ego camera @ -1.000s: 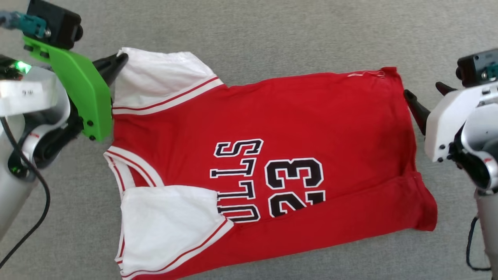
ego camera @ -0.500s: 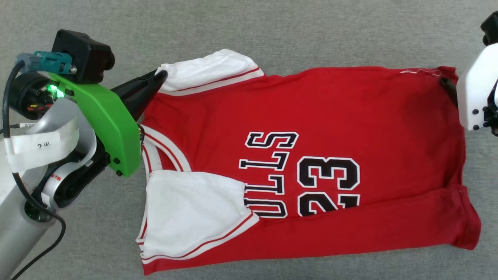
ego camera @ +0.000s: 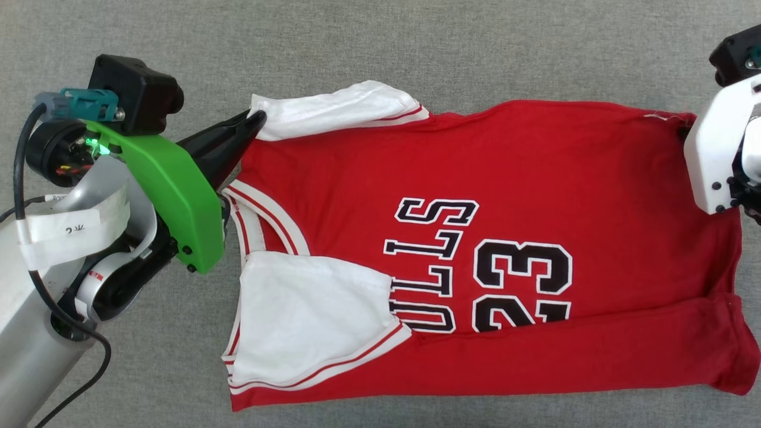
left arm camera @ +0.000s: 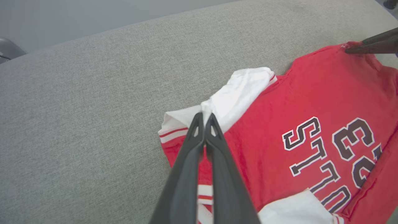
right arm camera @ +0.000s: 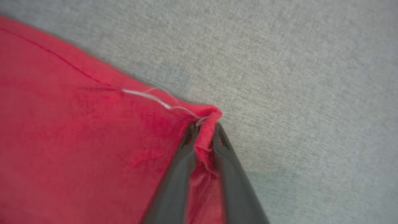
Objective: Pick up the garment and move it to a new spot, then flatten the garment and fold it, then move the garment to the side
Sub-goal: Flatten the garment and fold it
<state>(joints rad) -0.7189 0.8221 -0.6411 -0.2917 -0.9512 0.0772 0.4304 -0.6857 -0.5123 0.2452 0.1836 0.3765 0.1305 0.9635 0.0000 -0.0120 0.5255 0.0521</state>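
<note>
Lying spread sideways: one garment on the grey cloth surface, collar toward the robot's left, hem toward its right. Red body; two white short sleeves with red-and-white striped trim; striped collar band; black, white-edged "23" and block letters on the chest. Near sleeve folded inward over the chest, covering part of the lettering. Far sleeve bunched into a narrow strip. Near long edge of the body turned up in a band across the base of the numerals.

Two grippers, both on the cloth. Left gripper clenched on the far sleeve's end, fingers pressed together, white fabric at the tips. Right gripper pinching the far hem corner, a fold of red cloth between its fingers; a loose white thread runs along that corner.
</note>
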